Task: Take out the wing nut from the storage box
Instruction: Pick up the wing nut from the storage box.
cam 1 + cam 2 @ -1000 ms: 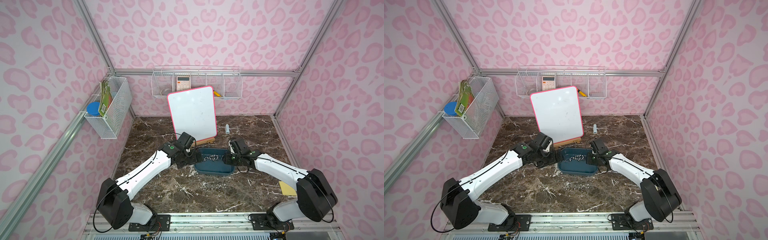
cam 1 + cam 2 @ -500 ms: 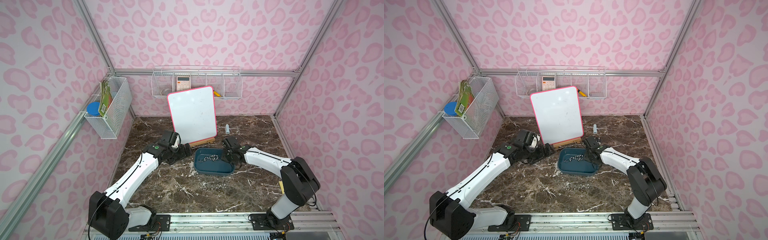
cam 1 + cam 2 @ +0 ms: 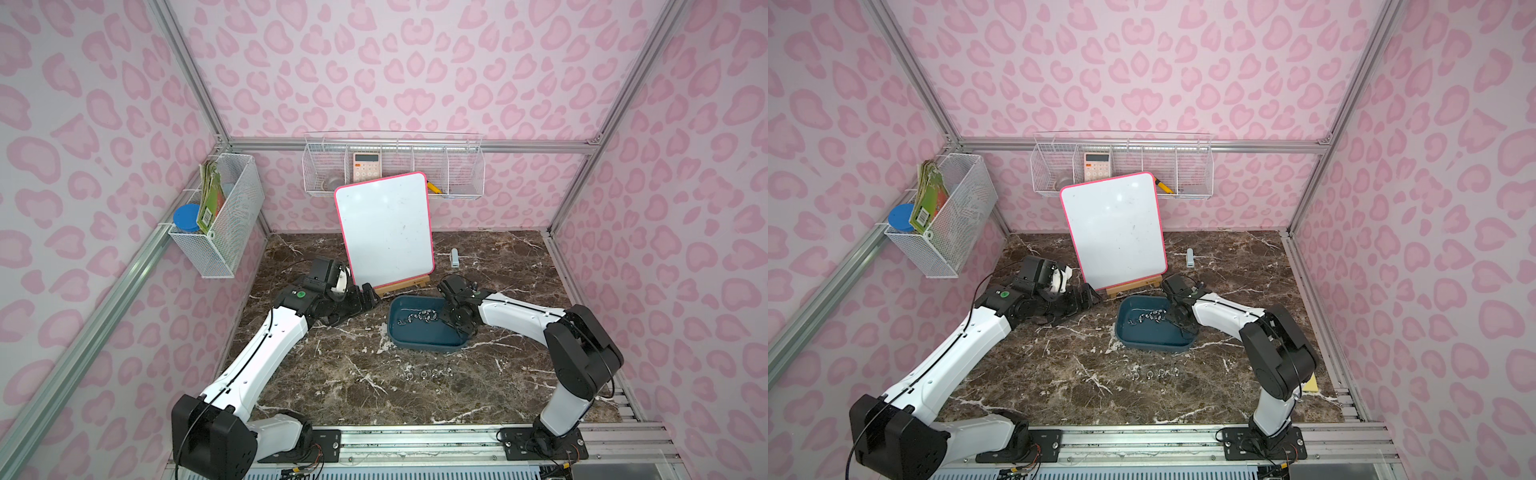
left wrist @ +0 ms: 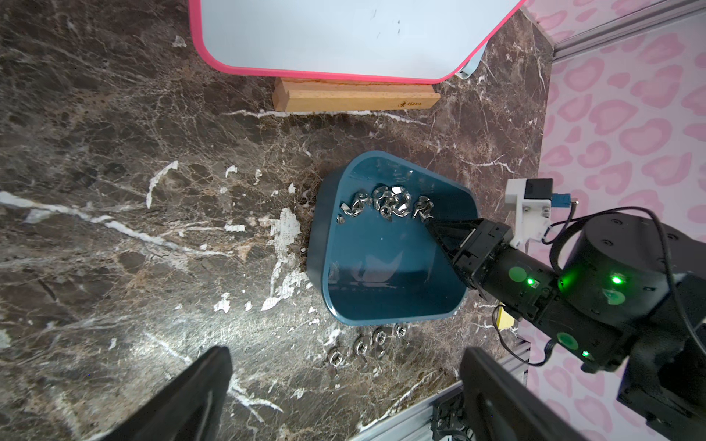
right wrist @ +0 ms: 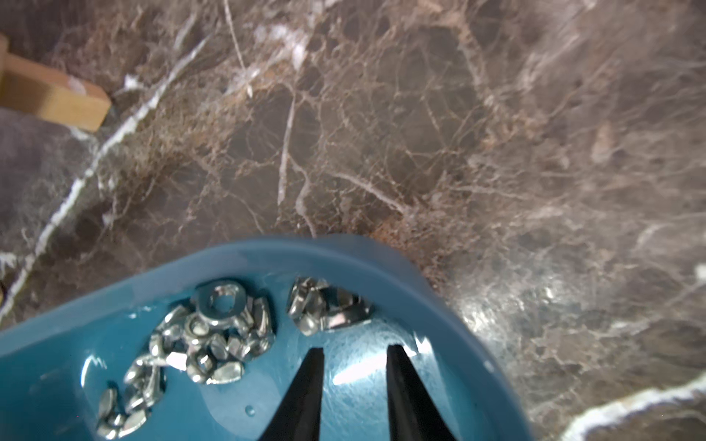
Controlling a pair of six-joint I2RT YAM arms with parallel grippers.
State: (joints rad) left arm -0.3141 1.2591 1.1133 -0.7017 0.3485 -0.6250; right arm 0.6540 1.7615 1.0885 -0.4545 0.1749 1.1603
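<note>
Wing nuts [image 5: 214,336] in storage box [image 5: 267,252], right pincer [image 5: 355,347] angled down inside

No word can be read anywhere. A small dark stamp on the wooden stand [image 4: 355,97] under the whiteboard [image 4: 344,34] is too blurred to make out. A barcode shows on the green packet [image 3: 928,203]; the calculator [image 3: 367,166] keys are too small.

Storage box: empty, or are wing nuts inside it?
Not empty. The storage box holds a cluster of wing nuts along one wall; loose nuts lie outside on the table.
</note>
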